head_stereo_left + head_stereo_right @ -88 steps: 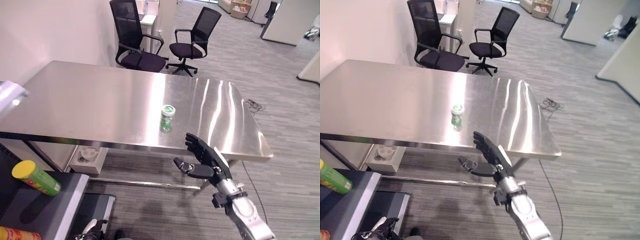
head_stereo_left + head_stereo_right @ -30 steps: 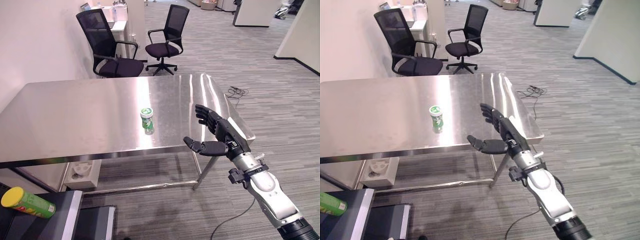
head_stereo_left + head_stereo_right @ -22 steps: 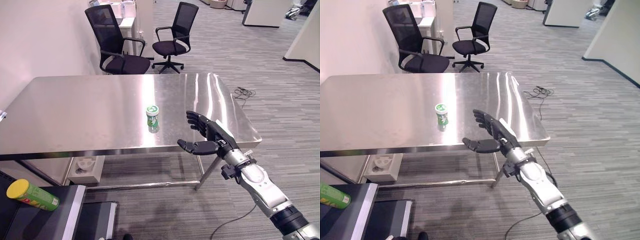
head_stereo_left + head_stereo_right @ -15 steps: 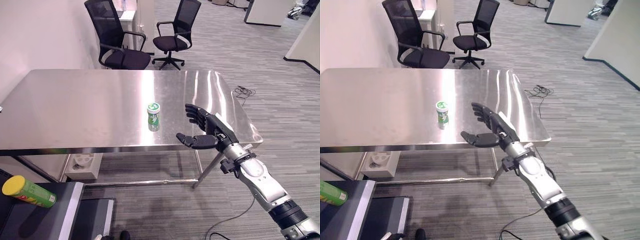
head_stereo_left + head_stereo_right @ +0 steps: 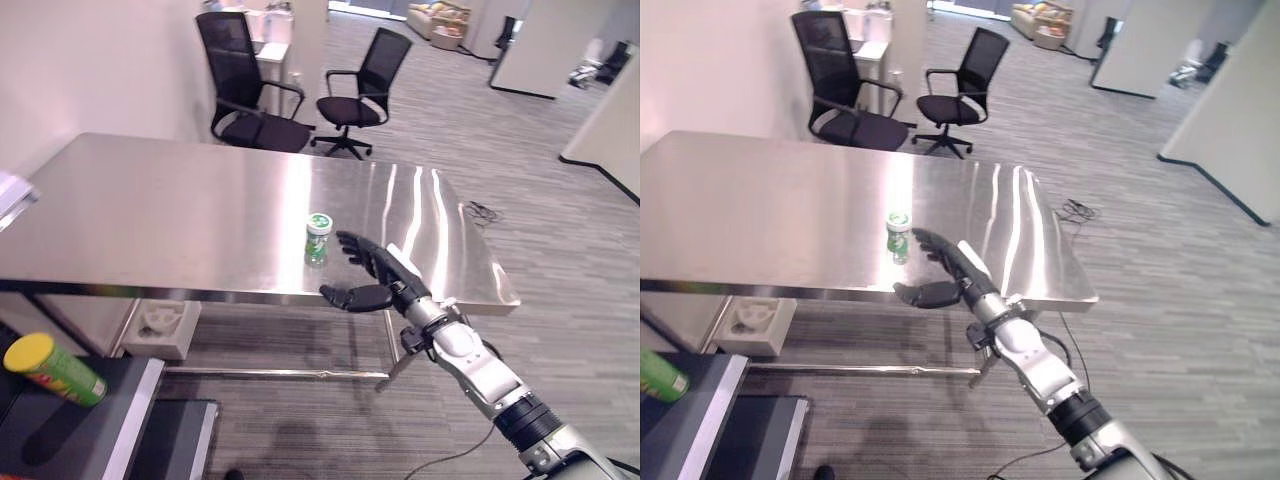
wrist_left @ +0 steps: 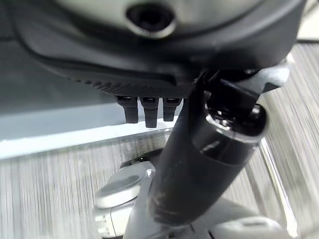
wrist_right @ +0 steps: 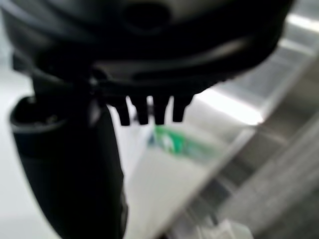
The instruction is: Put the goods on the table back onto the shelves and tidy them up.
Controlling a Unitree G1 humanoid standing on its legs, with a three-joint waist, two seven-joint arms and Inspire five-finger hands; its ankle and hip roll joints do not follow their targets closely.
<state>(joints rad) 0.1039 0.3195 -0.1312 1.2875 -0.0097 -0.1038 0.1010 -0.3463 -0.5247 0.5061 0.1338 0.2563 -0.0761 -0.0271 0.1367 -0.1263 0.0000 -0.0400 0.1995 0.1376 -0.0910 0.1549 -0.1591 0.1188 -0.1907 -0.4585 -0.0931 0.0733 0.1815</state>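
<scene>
A small green container with a white lid [image 5: 317,238] stands upright on the steel table [image 5: 180,215], near its front edge. My right hand [image 5: 378,273] hovers just right of the container at table height. It is open, with the fingers spread toward the container and the thumb below the table edge, and it does not touch it. The right wrist view has the container [image 7: 174,142] blurred just past the straight fingers [image 7: 149,110]. My left hand [image 6: 149,64] is open and holds nothing, with floor beyond it. A green canister with a yellow lid [image 5: 50,368] stands on the dark shelf [image 5: 110,420] at lower left.
Two black office chairs [image 5: 250,90] [image 5: 365,85] stand behind the table. A white box [image 5: 160,322] sits on the floor under the table. Grey carpet stretches to the right, with partition walls [image 5: 545,45] at the far back.
My right hand has closed in on the green container from the right; the gap between them has shrunk. The camera has also shifted. The container has not moved on the table.
</scene>
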